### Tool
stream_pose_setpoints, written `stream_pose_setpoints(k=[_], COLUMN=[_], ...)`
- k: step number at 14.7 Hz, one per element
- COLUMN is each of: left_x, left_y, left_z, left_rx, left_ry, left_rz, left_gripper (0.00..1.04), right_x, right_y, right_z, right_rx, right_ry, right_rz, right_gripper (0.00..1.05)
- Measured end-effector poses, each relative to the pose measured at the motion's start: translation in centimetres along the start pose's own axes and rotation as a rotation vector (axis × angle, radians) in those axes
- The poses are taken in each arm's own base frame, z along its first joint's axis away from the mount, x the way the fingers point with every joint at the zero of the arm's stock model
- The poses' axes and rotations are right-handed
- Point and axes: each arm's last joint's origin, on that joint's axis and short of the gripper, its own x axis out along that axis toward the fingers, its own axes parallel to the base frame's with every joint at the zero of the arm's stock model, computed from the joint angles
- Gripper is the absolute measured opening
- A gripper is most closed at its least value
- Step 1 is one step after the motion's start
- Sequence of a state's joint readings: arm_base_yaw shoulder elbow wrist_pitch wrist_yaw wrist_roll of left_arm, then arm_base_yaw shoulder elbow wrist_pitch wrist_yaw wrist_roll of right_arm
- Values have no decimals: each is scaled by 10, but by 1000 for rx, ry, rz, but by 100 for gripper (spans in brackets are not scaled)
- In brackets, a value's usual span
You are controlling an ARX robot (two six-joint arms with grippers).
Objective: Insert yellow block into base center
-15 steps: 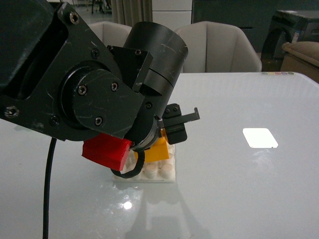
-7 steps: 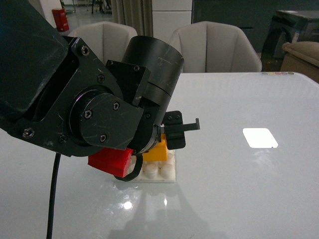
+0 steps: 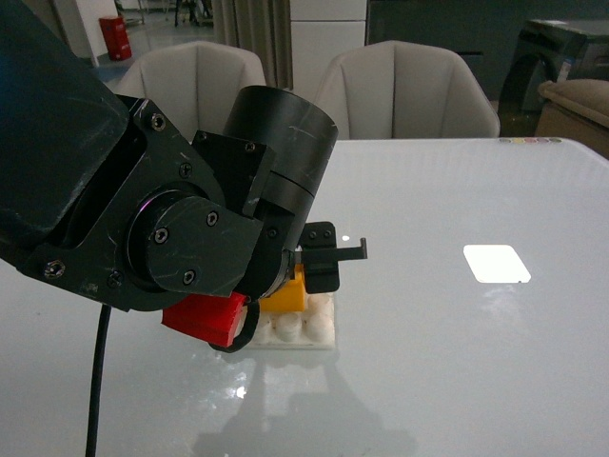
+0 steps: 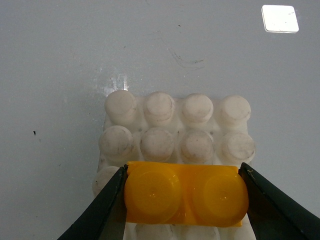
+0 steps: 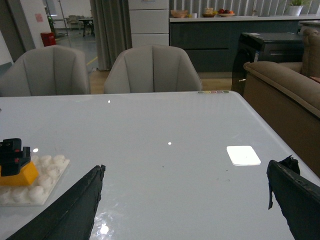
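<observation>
Between the left fingers [image 4: 107, 210], the yellow block [image 4: 186, 196] is clamped by its short ends, with its two studs turned toward the wrist camera. It is held over the base [image 4: 160, 107], across the third row of studs counted from the edge farthest from the fingers. Two full rows are left uncovered beyond it, a strip of the base shows on the nearer side, and it appears roughly centred along its row. From the front, the block is seen low against the base, but whether it is pressed home or only resting on the studs cannot be told, since much is hidden by the left arm [image 3: 143, 219]. The insertion step itself is judged to be in hand. A straight downward push is called for next, with the block kept level and lined up on the studs, after which the grip can be let go. The right fingers [image 5: 65, 215] are spread wide and hold nothing, well apart from the base, above the counter [image 5: 165, 120].
</observation>
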State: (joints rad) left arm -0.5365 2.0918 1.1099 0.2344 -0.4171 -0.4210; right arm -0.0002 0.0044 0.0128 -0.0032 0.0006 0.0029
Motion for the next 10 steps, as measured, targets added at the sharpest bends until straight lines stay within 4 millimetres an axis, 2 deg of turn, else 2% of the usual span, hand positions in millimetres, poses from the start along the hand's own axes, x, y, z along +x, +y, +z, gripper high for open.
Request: stream_pose_setpoints(k=[10], left_x=[10], left_y=[3], left_z=[-10], left_rx=[-5], left_ry=[47], left_rz=[5], left_gripper=[59], right_x=[0], right_y=[0], right_z=[0], right_rx=[0], right_ry=[0], right_rz=[0], right_gripper=[98])
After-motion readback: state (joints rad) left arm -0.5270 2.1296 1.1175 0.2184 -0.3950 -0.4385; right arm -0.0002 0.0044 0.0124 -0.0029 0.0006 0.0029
